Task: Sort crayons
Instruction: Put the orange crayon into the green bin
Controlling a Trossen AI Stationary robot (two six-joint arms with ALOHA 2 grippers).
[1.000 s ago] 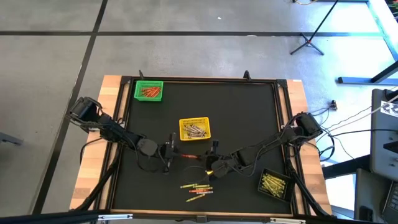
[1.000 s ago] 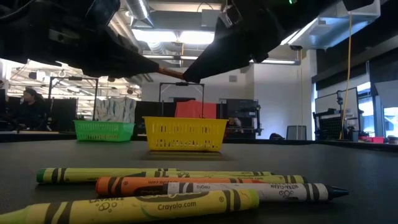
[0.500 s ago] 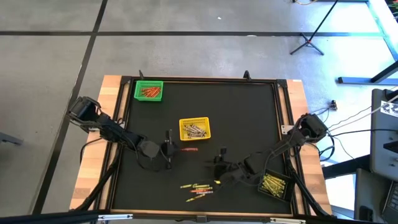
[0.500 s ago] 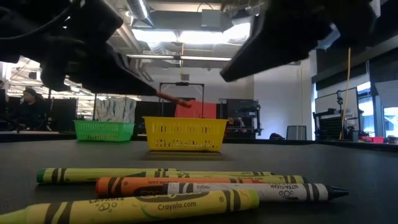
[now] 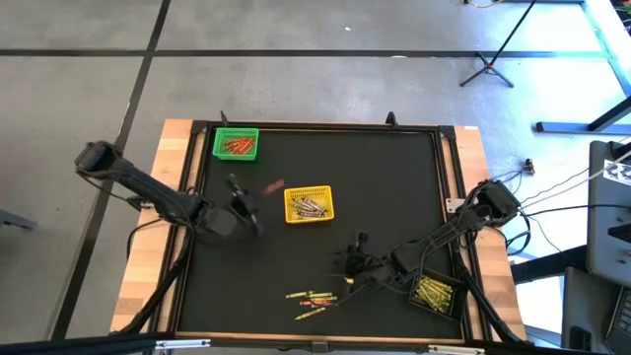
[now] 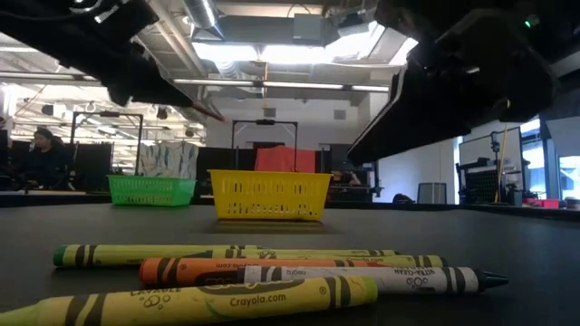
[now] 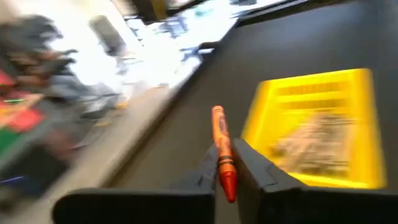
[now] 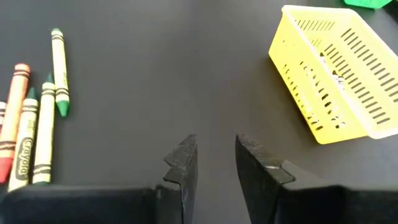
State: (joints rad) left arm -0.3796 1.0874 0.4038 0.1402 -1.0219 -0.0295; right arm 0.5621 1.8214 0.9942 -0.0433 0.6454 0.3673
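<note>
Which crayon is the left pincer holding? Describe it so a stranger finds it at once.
On the black table, find the yellow basket in the middle. Just beside it, toward the green basket, the left pincer grips an orange-red crayon, the only one lifted in the air.

The left claw holds an orange crayon beside the yellow basket.

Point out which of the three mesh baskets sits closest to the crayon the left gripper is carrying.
The yellow mesh basket at the mat's middle. The left gripper holds the orange crayon beside it; the green mesh basket and black mesh basket lie farther off.
</note>
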